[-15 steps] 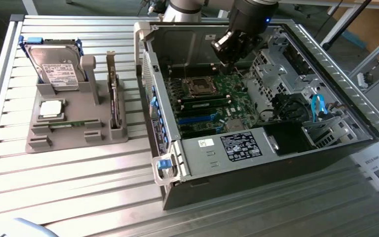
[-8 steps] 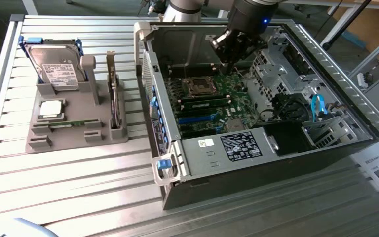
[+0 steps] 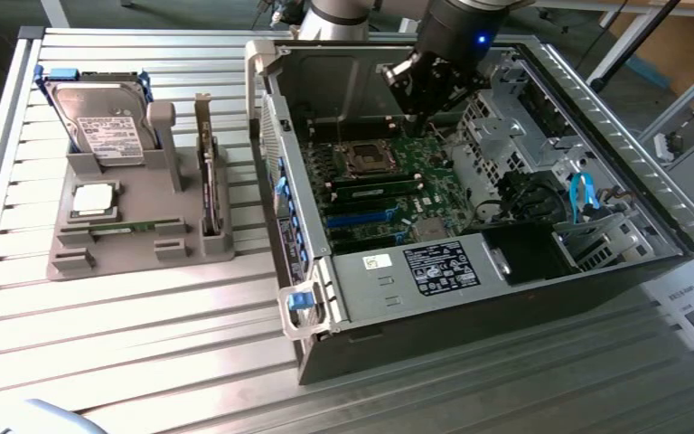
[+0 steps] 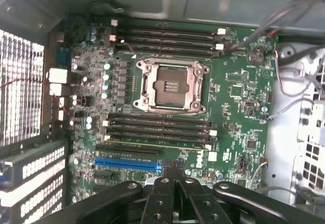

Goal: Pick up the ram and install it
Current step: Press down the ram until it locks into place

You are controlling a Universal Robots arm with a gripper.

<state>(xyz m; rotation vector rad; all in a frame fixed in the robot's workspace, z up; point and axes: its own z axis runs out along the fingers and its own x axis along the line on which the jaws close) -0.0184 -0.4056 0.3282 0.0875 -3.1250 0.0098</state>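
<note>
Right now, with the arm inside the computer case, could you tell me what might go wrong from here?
1. The gripper is shut and hangs well above the motherboard and the open processor socket. A large drop could hit the socket or nearby parts.
2. The ram appears to lie in the grey holder outside the case, so reaching it means clearing the case wall.

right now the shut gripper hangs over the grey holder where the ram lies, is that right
Not quite. The exterior view shows the shut gripper inside the open case, over the motherboard, not the holder. The ram does lie in the grey holder.
</note>
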